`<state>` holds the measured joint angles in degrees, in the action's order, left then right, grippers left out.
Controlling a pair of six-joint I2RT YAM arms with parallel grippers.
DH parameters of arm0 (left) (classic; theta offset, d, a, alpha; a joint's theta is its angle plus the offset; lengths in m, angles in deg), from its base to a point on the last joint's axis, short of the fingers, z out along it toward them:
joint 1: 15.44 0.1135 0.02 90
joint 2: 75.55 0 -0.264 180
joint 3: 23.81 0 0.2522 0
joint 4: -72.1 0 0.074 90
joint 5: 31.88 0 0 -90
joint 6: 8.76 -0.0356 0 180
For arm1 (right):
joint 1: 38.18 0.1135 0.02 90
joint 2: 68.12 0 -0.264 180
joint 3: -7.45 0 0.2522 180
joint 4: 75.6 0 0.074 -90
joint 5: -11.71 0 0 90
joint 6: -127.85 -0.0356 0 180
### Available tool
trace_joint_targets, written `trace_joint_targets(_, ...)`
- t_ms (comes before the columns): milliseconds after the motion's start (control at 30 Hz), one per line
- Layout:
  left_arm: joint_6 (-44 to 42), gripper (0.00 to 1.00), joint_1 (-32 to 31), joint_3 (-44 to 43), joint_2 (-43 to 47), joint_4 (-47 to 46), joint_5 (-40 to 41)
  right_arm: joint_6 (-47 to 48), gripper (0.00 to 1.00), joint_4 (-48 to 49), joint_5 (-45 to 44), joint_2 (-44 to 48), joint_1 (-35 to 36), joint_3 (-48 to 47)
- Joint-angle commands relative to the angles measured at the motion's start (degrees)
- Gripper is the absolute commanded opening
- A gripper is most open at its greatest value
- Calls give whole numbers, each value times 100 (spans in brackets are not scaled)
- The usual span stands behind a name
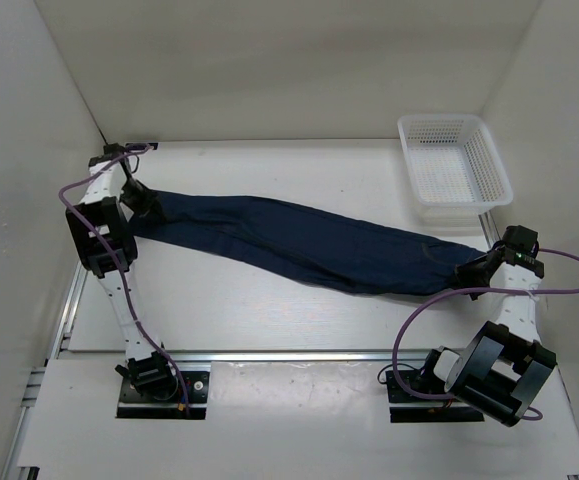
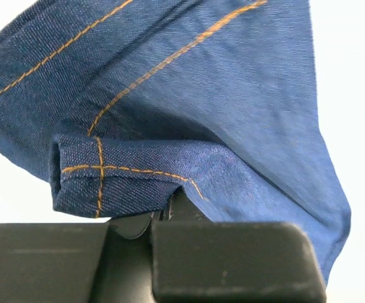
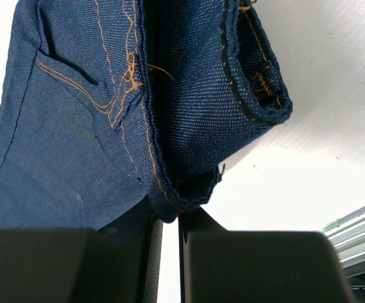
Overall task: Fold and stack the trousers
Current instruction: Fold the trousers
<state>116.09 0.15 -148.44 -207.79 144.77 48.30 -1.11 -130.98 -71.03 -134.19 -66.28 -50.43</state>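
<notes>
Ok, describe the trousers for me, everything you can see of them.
The trousers are dark navy denim with orange-brown stitching. They are stretched out as one long narrow band slanting across the table. The left end effector pinches a hemmed leg cuff at the far left. The right end effector pinches the waistband end beside a pocket seam, just in front of the white basket.

Was just 1 pair of jeans [image 1: 299, 245], 1 basket [image 1: 456, 165] up at 2 o'clock, and 2 grippers: left gripper [image 1: 145, 207], right gripper [image 1: 472, 271].
</notes>
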Motion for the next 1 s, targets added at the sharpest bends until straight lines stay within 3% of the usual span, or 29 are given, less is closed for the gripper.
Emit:
trace_joint_targets(0,22,10,5,-862,235,84,42,55,0,67,-6,120,6,9)
trace_joint_targets(133,22,10,5,-1735,32,410,42,55,0,15,-6,120,6,-44)
trace_joint_targets(400,-347,10,-65,-2940,84,208,-11,55,0,14,-68,58,6,-150)
trace_joint_targets(467,-575,10,-118,-2180,408,121,164,55,0,-38,-128,58,6,-150)
trace_joint_targets(500,-654,10,-118,-1610,984,-350,165,55,0,-39,-129,111,6,-150)
trace_joint_targets(533,-655,10,-118,-299,1321,-642,165,55,0,-39,-181,111,6,-150)
trace_joint_targets(567,-655,10,-66,314,1637,-905,165,55,0,-39,-182,111,6,-97)
trace_joint_targets(600,-655,52,-65,825,2093,-1100,165,55,0,31,-182,111,6,-97)
trace_joint_targets(633,-655,83,13,1439,2219,-1223,243,55,0,32,-182,111,6,-45)
trace_joint_targets(667,-655,100,66,1576,2221,-1277,314,55,0,32,-130,111,6,-44)
trace_joint_targets(800,-988,100,66,1639,2282,-1277,779,55,0,85,-68,111,6,-44)
trace_joint_targets(967,-876,90,-48,1366,2344,-1444,1525,55,0,85,46,111,6,8)
